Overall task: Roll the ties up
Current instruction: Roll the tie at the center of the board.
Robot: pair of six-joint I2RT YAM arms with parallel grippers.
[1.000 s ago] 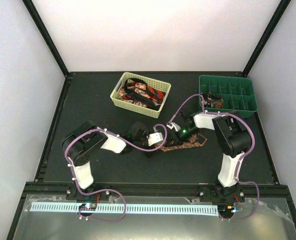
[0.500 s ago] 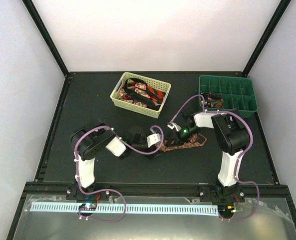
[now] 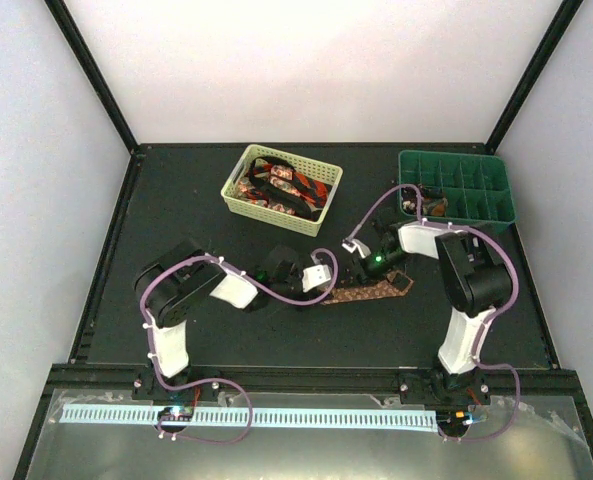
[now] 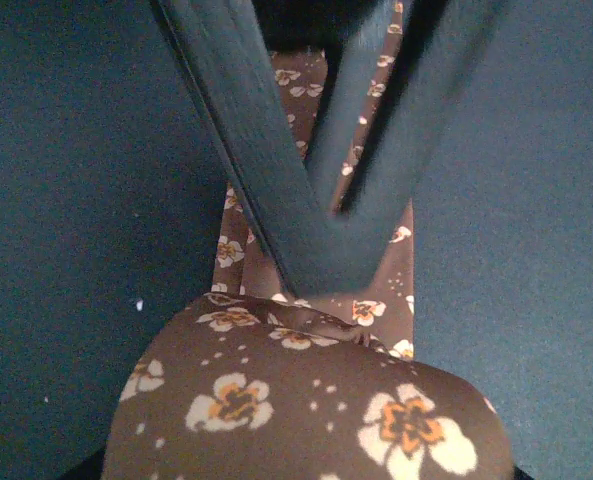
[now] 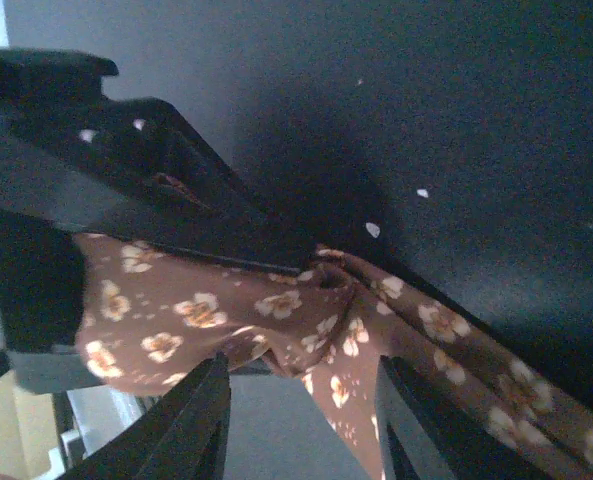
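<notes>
Brown cloth with pale flowers fills the left wrist view. One tie (image 3: 371, 291) lies a little right of the worktop's (image 3: 176, 210) middle, its left end wound into a roll (image 4: 306, 400) and the rest running flat toward the right edge. The left gripper (image 3: 328, 285) sits at the roll, probably to keep the coil from springing loose. Its own fingers do not show around the cloth, so I cannot tell whether they are clenched on it. The right gripper (image 3: 361, 272) hangs just beyond, over the flat strip, likely to keep it straight while the coil grows. Its fingers (image 5: 201, 420) stand apart with cloth showing between them, and they seem to grasp nothing. Toward the far edge, one basket (image 3: 266, 214) holds red-and-black ties (image 3: 286, 185), too tangled to count and apparently yet to be rolled. One tray (image 3: 476, 180) sits in the far right corner, with something brown in a compartment on its left side, perhaps a finished roll.
</notes>
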